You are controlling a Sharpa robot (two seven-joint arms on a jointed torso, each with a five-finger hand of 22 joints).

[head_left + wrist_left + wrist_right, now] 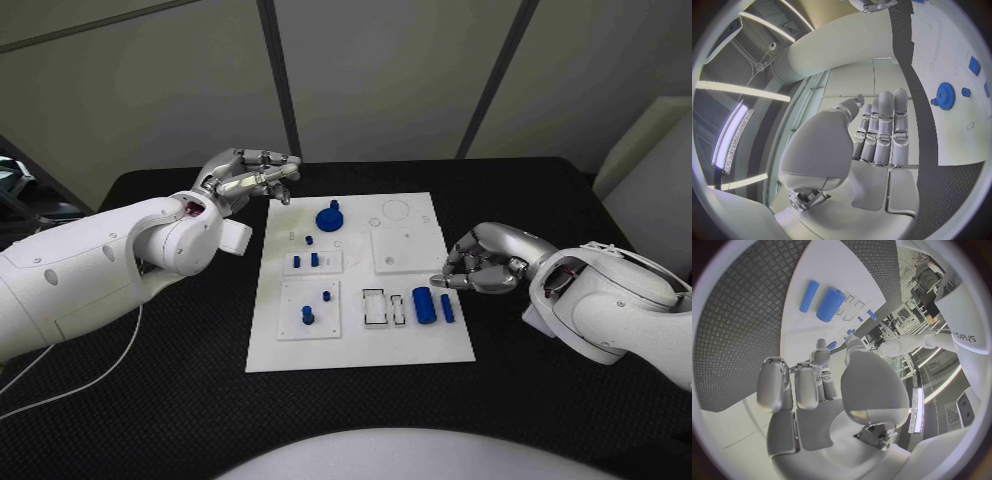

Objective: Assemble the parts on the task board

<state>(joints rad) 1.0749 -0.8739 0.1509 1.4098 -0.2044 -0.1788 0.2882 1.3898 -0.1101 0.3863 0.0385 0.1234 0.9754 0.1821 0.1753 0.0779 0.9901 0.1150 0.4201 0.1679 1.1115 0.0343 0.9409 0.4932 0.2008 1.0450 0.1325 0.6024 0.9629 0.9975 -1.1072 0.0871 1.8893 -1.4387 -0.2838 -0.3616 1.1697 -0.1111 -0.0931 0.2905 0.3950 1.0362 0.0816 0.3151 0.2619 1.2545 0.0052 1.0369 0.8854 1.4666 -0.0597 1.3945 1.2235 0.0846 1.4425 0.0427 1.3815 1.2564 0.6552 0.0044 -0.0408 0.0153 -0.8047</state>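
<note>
Two hands flank one white task board [361, 345], which lies at the centre of the black worktop [173, 400]; neither hand touches a part.

Left hand [248, 178]: poised over the worktop off the board's 10 o'clock corner, fingers curled loosely together, nothing in them. Likely parked clear of the board so the other hand may work.

Right hand [483, 262]: at the board's 3 o'clock edge, fingers bent inward and empty, fingertips just beside the loose pieces. Judged to be lining up a pick.

Parts, blue:
- gear [330, 216], at 12 o'clock on the board, apparently seated on its post.
- small pegs [306, 260], standing in the narrow oblong sub-plate left of centre.
- two further pegs [315, 310], in the lower-left sub-plate.
- thick cylinder [423, 304] and thin bar [447, 307], lying flat at 4 o'clock beside empty rectangular slots [382, 306]; probably staged there for insertion.

Assembly appears partly done.
</note>
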